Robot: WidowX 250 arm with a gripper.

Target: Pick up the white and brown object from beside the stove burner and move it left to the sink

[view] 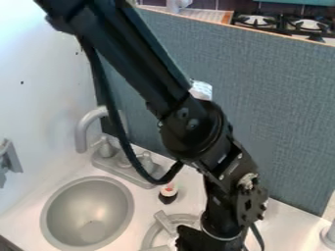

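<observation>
Labels, numbers, signs — none can be read.

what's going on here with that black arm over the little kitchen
A black robot arm reaches down across a toy kitchen, its hand low beside the stove burner. Whether it holds anything can't be made out. A small black-and-white toy piece with a red top stands on the counter between the burner and the faucet, near the round sink.
</observation>
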